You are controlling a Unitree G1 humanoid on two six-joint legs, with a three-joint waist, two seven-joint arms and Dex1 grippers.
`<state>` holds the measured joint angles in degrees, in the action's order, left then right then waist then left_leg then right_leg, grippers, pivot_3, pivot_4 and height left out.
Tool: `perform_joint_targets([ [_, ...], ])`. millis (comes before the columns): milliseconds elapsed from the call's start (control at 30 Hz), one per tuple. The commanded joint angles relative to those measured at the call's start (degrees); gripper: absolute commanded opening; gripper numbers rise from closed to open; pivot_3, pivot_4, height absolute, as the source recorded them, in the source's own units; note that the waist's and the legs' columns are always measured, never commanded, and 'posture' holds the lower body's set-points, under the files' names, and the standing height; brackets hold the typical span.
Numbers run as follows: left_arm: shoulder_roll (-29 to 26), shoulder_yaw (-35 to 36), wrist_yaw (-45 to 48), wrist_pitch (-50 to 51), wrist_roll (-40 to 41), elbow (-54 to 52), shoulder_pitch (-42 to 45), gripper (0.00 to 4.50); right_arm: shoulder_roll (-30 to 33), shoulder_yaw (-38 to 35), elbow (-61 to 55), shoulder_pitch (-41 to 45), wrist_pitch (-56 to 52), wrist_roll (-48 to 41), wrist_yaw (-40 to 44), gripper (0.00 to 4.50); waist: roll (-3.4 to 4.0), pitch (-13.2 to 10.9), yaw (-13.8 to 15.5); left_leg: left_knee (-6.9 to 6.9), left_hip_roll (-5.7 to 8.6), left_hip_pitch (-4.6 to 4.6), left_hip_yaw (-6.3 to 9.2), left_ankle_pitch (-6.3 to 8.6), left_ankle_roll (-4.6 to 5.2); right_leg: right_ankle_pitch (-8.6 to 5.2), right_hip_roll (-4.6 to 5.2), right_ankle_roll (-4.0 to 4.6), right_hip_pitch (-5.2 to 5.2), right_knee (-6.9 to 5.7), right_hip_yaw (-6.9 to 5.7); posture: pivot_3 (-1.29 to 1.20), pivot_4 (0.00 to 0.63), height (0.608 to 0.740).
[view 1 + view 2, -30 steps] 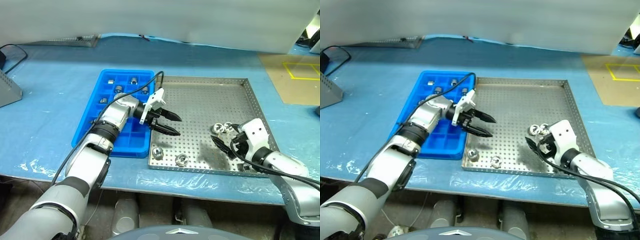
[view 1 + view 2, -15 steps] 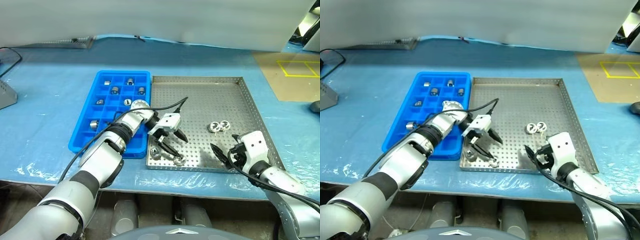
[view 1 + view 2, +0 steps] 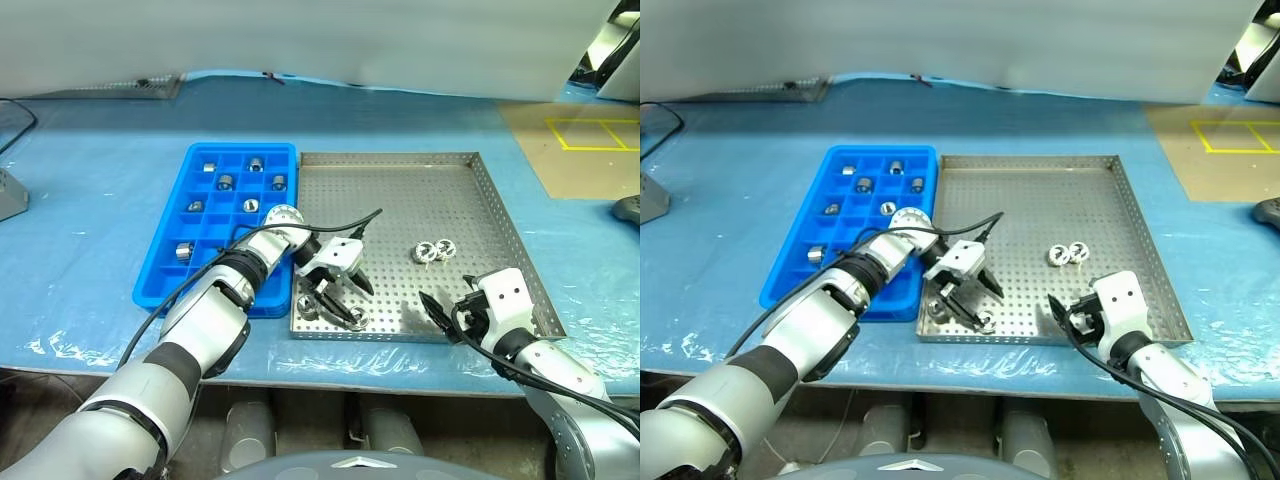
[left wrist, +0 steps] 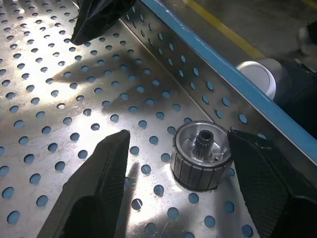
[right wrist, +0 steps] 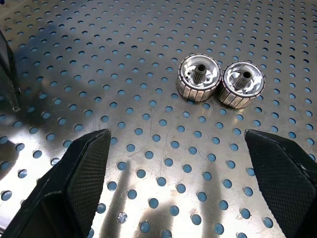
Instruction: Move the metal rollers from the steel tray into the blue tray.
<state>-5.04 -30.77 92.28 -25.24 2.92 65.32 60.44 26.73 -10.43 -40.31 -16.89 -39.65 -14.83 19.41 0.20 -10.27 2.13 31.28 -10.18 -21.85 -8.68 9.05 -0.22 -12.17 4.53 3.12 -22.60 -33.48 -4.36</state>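
Note:
The steel tray (image 3: 400, 190) lies mid-table with the blue tray (image 3: 215, 292) against its left side. My left gripper (image 3: 345, 298) is open and low at the steel tray's front left corner. In the left wrist view its fingers (image 4: 94, 183) stand either side of one metal roller (image 4: 200, 156), apart from it. A second roller (image 3: 310, 307) sits just left of that gripper. Two more rollers (image 5: 199, 77) lie side by side ahead of my right gripper (image 5: 176, 134), which is open and empty near the tray's front right. Several rollers (image 3: 227, 181) sit in the blue tray's compartments.
The steel tray's raised front rim (image 4: 208, 74) runs right behind the roller between my left fingers. A grey box (image 3: 5, 192) sits at the table's left edge. A brown mat with yellow tape (image 3: 590, 135) lies at the back right, with a dark object (image 3: 628, 208) nearer on the right.
My left gripper has swung from above the steel tray's left side down to its front left corner, around a roller. The right gripper has drawn back a little. The camera has tilted.

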Motion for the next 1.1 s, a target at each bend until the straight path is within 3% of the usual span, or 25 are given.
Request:
perform_joint_targets([
  [33,0.4,-1.0,0.2,-2.2,-1.8,-0.1,-0.2,3.31,-0.1,-0.3,-3.6,0.0,-0.1,-0.1,-0.6,4.5,0.0,0.0,0.0,0.0,0.0,0.03,0.0,0.0,0.01,0.0,0.0,-0.01,0.03,0.01,0.0,-0.38,0.15,0.74],
  [300,2.9,1.2,-1.0,-2.1,-6.6,0.3,-0.5,3.31,-0.3,0.0,-4.0,-0.6,-0.4,0.2,-1.4,4.5,0.0,0.0,-0.2,0.0,-0.01,0.3,0.0,0.03,0.03,-0.18,0.01,-0.31,0.33,0.09,0.0,-0.4,0.15,0.74],
  [533,3.9,2.9,-3.9,-2.1,-9.2,1.9,0.2,3.31,-0.3,-0.8,-4.2,-1.3,-0.3,0.3,-1.6,4.5,0.0,0.0,-0.3,-0.01,0.0,0.27,0.0,0.06,0.1,-0.03,0.01,-0.06,0.33,0.16,0.0,-0.41,0.15,0.74],
  [633,3.8,3.8,-2.5,-1.3,-9.2,2.3,0.0,2.77,-0.3,-0.5,-4.2,-1.3,-0.3,0.5,-1.8,4.5,0.01,0.0,-0.5,-0.01,0.0,0.27,0.0,0.07,0.1,-0.07,0.01,-0.12,0.33,0.18,0.0,-0.41,0.15,0.74],
  [700,3.9,3.9,-4.8,-1.4,-10.2,2.4,-0.2,2.12,-0.2,-0.5,-4.1,-1.2,-0.3,0.4,-1.8,4.5,0.01,0.0,-0.7,-0.01,0.0,0.27,0.0,0.07,0.1,-0.06,0.01,-0.11,0.33,0.18,0.0,-0.4,0.15,0.74],
  [800,3.8,5.1,-4.7,-0.5,-10.0,2.7,-0.3,2.12,0.0,-0.5,-3.8,-0.8,-0.3,0.3,-1.6,4.5,0.01,0.0,-1.0,0.0,0.0,0.28,0.0,0.07,0.11,-0.04,0.01,-0.07,0.36,0.18,0.0,-0.39,0.15,0.74],
  [867,3.7,6.3,-4.2,0.4,-9.4,2.6,-0.2,1.74,0.1,-0.4,-3.5,-0.5,-0.4,0.3,-1.5,4.5,0.01,0.0,-1.1,0.0,0.02,0.29,0.0,0.08,0.12,-0.06,0.01,-0.12,0.36,0.19,0.0,-0.38,0.15,0.74],
  [1100,4.1,15.5,-7.1,7.4,-3.7,1.6,3.3,1.75,1.5,-0.1,-2.5,2.6,-1.1,-0.5,0.4,4.5,0.01,0.0,-1.1,0.0,0.03,0.27,0.01,0.08,0.13,0.01,0.03,-0.01,0.35,0.19,-0.02,-0.33,0.15,0.74],
])
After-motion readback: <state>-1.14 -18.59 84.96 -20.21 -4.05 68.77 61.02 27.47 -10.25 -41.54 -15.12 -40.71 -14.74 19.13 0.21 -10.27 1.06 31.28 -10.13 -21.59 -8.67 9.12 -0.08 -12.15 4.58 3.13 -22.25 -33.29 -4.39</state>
